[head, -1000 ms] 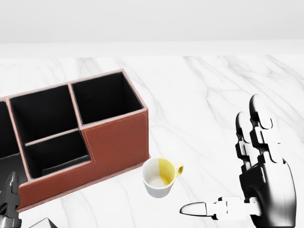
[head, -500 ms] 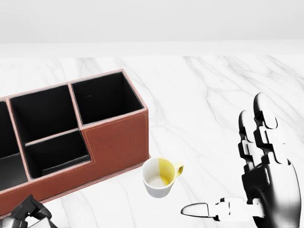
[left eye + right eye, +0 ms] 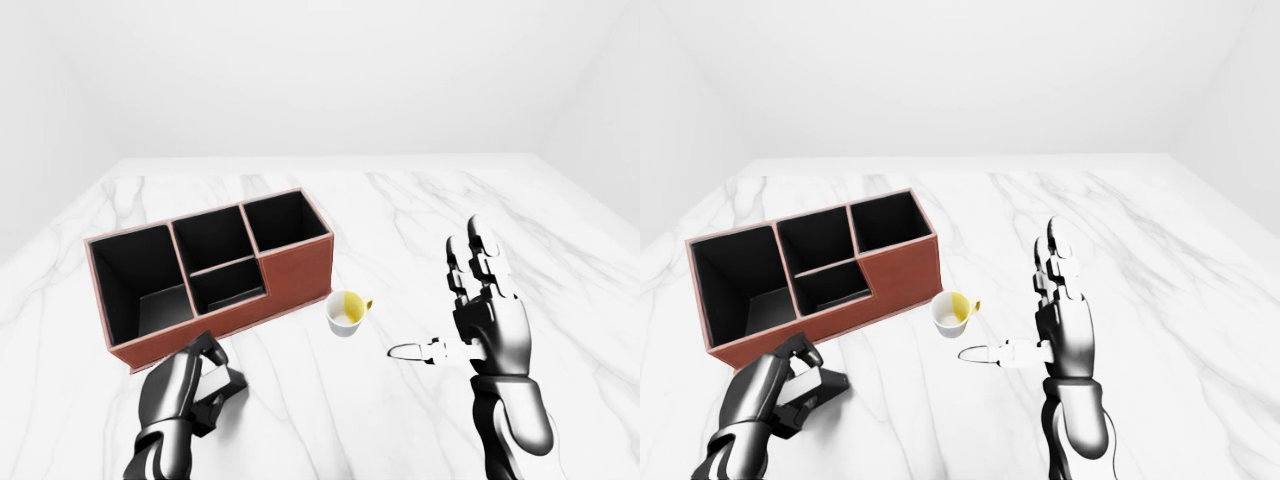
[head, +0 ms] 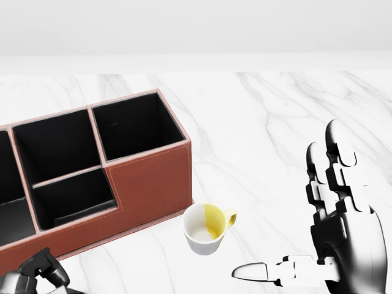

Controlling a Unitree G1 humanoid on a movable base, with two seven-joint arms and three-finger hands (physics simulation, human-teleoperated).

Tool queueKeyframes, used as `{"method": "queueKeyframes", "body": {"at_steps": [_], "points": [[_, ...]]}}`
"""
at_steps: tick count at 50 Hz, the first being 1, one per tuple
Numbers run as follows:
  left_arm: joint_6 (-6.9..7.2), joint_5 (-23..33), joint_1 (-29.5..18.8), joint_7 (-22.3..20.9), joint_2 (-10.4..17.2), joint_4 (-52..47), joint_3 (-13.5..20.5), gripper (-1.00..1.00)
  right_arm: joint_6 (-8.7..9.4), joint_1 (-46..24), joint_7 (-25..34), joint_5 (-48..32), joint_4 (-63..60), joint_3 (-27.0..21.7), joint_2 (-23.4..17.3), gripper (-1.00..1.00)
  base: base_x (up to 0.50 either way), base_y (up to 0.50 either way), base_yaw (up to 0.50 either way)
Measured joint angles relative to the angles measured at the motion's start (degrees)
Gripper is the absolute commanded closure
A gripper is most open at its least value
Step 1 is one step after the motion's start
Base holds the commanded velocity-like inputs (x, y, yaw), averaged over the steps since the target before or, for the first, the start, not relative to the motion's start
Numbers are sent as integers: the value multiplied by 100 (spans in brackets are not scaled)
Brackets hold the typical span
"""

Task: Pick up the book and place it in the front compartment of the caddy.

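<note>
Curling over a dark flat object, the left hand point(image 3: 775, 392) sits low on the marble worktop point(image 3: 420, 215) near its bottom-left edge, just below the caddy point(image 3: 210, 272). That object is probably the book point(image 3: 818, 388); only a dark corner shows past the knuckles, and whether the fingers truly close round it or merely rest on top I cannot tell.

To do this step well, the grasp should be secured first: thumb under one edge, fingers across the cover, so the book lifts flat without slipping. Then it should be raised clear of the caddy's red-brown wall before moving over the low compartment point(image 4: 73, 199), which I judge to be the target, bounded by the stepped wall. Tilting the book upright before lowering would help it enter that narrow slot.

Off to the right, the right hand point(image 3: 485, 310) is held up well apart from everything, fingers spread straight and thumb out sideways, holding nothing.

A white mug with yellow inside point(image 4: 205, 228) stands just beside the caddy's near-right corner. It lies away from the left hand's likely path, so it should not interfere.
</note>
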Motion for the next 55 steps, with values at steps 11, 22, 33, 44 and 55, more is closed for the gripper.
{"method": "queueKeyframes", "body": {"at_steps": [11,22,33,44,55], "points": [[0,293,-200,-741,-69,-881,194,96,0,21,-5,-13,-24,49,-9,-99,0,0,0],[0,875,-446,-1621,-124,-1905,536,96,0,29,3,6,-57,45,-13,-98,0,0,0],[-1,1469,-778,-2366,-95,-2611,890,96,0,18,9,16,-40,34,-11,-99,0,0,0],[-1,2138,-1583,-3229,213,-2919,911,95,0,25,14,25,-58,27,-10,-99,0,0,0],[-1,2879,-2684,-3530,715,-2836,875,95,0,22,23,38,-63,17,-10,-98,0,0,0]]}}
